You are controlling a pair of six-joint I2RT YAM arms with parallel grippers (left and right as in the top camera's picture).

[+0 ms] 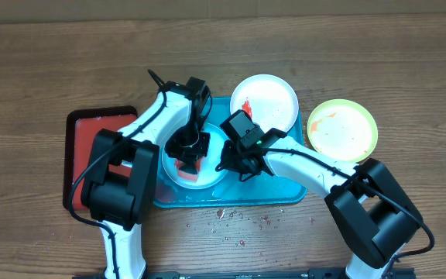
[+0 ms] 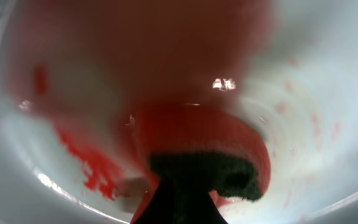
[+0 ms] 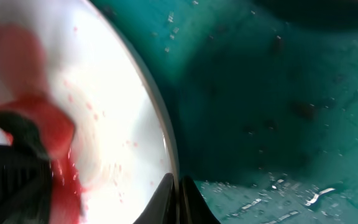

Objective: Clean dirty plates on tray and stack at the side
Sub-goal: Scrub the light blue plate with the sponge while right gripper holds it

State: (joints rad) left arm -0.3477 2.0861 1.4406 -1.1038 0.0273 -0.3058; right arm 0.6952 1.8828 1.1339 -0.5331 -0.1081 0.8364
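Clearly, the light-blue plate (image 1: 211, 172) is seen lying inside the turquoise tray (image 1: 285, 190), on its left half. The left gripper (image 1: 187, 149) is lowered over this plate and is closed on a sponge (image 1: 186, 168), which is pressed against the inner surface of the plate. In the left wrist view the sponge (image 2: 210, 146) is shown as red with a dark scouring layer, and red sauce smears are spread on the white plate (image 2: 316, 124) around it.

The right gripper (image 1: 229, 161) is placed at the right edge of the same plate. In the right wrist view its fingers are brought together at the rim (image 3: 179, 196), so the plate (image 3: 117, 112) is pinched there. The wet tray floor (image 3: 278, 112) is seen beside it.

A second plate, the white plate (image 1: 269, 97), is found at the far edge of the tray, partly over its rim, and a red smear is carried on its left side. The yellow-green plate (image 1: 342, 130) is set on the table (image 1: 53, 62) just beside the right end of the tray, with faint orange marks on it.

A red tray (image 1: 87, 132) is placed left of the turquoise one. Small red crumbs (image 1: 235, 217) are scattered on the table in front of the tray.
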